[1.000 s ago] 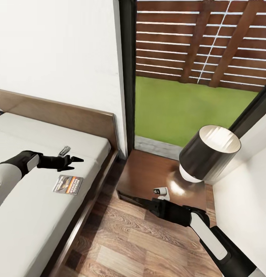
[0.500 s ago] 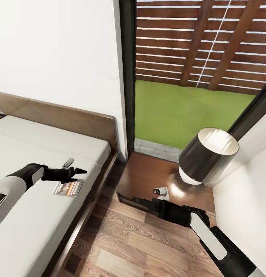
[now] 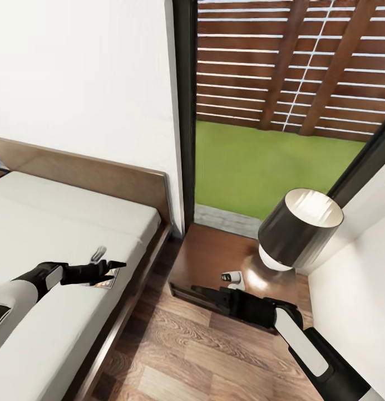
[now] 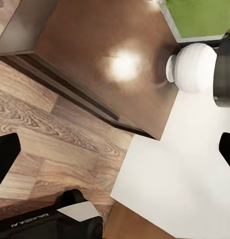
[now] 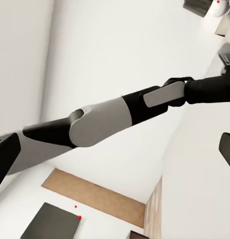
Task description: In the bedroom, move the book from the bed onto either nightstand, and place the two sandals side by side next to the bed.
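left wrist: nightstand [image 4: 100, 59] top, lamp base [image 4: 192, 67] | head: left gripper [image 3: 110, 269] fingers spread over book [image 3: 106, 281], gripping nothing | right gripper [image 3: 199, 290]: opening unclear

Dark reddish-brown nightstand [image 3: 215, 256], grey-beige bed [image 3: 59, 223]

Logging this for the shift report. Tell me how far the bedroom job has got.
Nothing looks done yet. The book lies on the bed, mostly hidden under the left gripper, which hovers at it; a grasp cannot be confirmed. The nightstand carries a lamp but no book. Left: carry the book across, then place both sandals.
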